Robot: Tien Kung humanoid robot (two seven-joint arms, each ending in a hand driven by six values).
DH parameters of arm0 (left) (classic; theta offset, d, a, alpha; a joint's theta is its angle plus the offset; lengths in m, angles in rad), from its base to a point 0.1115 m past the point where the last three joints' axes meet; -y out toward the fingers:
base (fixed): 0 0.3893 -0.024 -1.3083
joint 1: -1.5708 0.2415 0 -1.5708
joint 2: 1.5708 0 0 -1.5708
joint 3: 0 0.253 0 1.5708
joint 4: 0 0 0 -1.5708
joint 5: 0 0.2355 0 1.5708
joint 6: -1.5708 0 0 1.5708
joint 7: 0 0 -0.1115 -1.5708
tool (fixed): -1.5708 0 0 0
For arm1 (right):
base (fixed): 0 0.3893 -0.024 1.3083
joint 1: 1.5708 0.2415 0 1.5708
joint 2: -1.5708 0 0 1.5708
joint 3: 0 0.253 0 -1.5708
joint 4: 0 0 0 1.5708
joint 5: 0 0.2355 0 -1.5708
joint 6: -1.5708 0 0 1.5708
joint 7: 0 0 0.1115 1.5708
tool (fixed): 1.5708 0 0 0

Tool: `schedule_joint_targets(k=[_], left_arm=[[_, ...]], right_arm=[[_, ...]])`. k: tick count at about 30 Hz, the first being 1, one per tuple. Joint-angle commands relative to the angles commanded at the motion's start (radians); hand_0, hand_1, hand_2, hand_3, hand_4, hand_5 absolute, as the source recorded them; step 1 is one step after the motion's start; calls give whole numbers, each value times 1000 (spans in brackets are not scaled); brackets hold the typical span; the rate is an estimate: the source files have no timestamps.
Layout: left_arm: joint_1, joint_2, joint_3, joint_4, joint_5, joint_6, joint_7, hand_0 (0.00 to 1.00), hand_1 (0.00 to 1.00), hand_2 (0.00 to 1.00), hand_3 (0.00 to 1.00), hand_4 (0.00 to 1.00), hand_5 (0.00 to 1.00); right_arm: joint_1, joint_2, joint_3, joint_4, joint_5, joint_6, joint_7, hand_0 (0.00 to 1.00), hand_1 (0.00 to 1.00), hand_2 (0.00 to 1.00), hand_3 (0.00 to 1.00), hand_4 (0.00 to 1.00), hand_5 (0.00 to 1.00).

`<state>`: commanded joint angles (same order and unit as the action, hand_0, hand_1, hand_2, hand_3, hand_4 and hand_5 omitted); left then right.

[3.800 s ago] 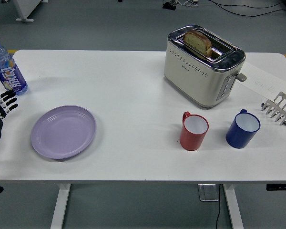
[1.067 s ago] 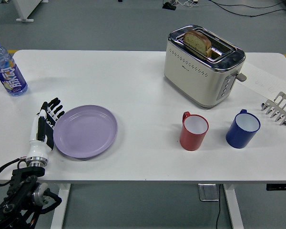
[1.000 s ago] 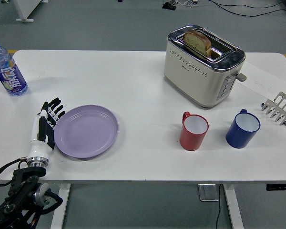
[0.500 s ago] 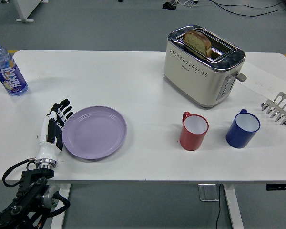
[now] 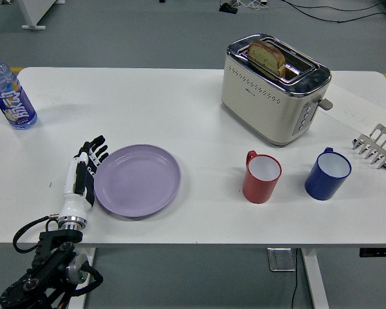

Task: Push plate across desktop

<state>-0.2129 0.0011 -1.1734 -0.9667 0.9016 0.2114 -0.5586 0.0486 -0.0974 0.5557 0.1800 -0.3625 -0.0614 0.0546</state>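
The left arm (image 5: 48, 267) rises from below the table's near edge at the lower left, and the left hand (image 5: 83, 177) lies on the table (image 5: 180, 225) with its fingers (image 5: 96, 149) straight and close together, pointing away, gripping nothing. Its inner edge touches the left rim of the plate (image 5: 137, 179), which sits flat just to the hand's right, near the front of the table. Further right of the plate, well apart from the hand, stands a red mug (image 5: 262, 176), upright with its handle turned to the far left, and beyond it to the right a blue mug (image 5: 327, 173). A metal rack (image 5: 376, 146) lies near the table's right edge. Behind the hand and to its left, near the table's left edge, a bottle (image 5: 9, 92) stands upright. Far off to the hand's right, at the back of the table, a toaster (image 5: 273, 87) holds a slice of bread (image 5: 266, 57) in its slot.
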Motion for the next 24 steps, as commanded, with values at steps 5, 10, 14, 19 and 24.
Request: schedule_joint_targets(k=[5, 10, 14, 19, 24], left_arm=[[-4, -1, 26, -3, -14, 17, -9, 798, 854, 869, 775, 506, 998], [-9, 0, 48, -3, -23, 32, -15, 798, 854, 869, 775, 506, 998], [-13, 0, 66, -7, -26, 35, -15, 798, 853, 869, 774, 504, 998], [-13, 6, 94, -12, -30, 28, -11, 798, 854, 872, 778, 498, 998], [-12, 5, 103, -17, -27, 25, -8, 798, 853, 872, 778, 492, 998]], right_arm=[[0, -1, 2, 0, -2, 0, 0, 686, 690, 784, 723, 357, 328], [-1, 0, -2, 0, 2, 0, 0, 686, 690, 784, 723, 357, 328], [-1, 0, -4, 0, 4, 0, 0, 685, 690, 784, 723, 358, 328], [-3, 0, -9, 0, 10, -1, 0, 686, 691, 784, 723, 358, 329], [-4, -2, -14, 0, 9, 0, -1, 686, 691, 784, 723, 357, 330]])
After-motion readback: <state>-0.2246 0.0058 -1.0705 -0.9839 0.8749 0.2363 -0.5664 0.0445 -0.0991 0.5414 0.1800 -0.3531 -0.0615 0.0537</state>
